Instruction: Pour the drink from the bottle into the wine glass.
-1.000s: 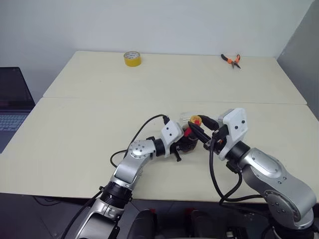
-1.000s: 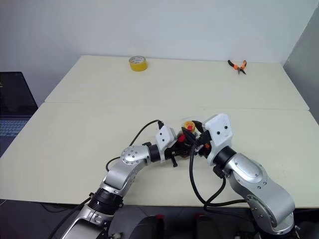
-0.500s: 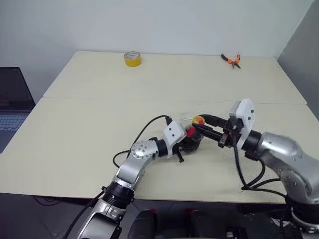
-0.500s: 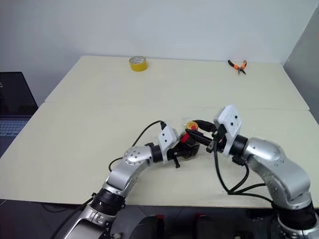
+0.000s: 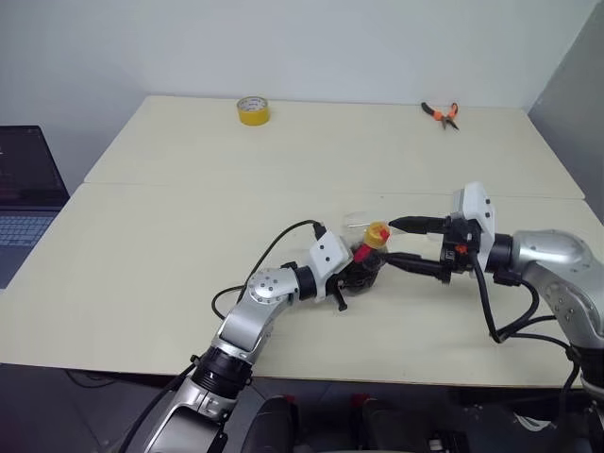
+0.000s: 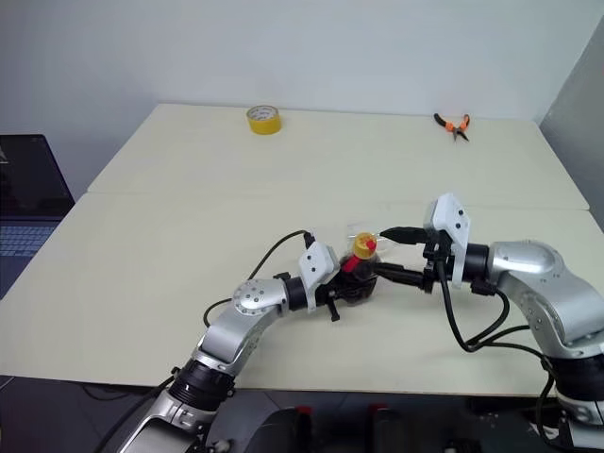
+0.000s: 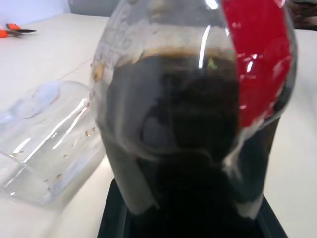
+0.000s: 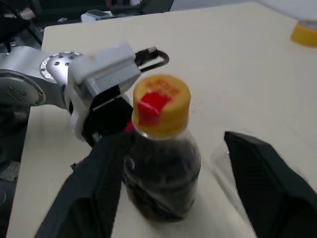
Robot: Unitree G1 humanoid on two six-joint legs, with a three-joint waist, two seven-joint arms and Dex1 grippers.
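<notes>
— Where's the bottle?

— Upright near the front middle of the table, yellow cap on, red label strip down its side. The dark drink fills most of the body.

— Who has it?

— The left gripper is clamped on the lower body, fingers closed around it.

— And the right gripper?

— Its two black fingers are spread wide, one on each side of the bottle's neck and apart from it, holding nothing.

— The wine glass?

— Clear, lying on its side on the table just beside the bottle, on the far side of it.

— Anything else out there?

— A yellow tape roll and orange-handled pliers at the far edge, well apart. A laptop sits off the table's left side.
</notes>
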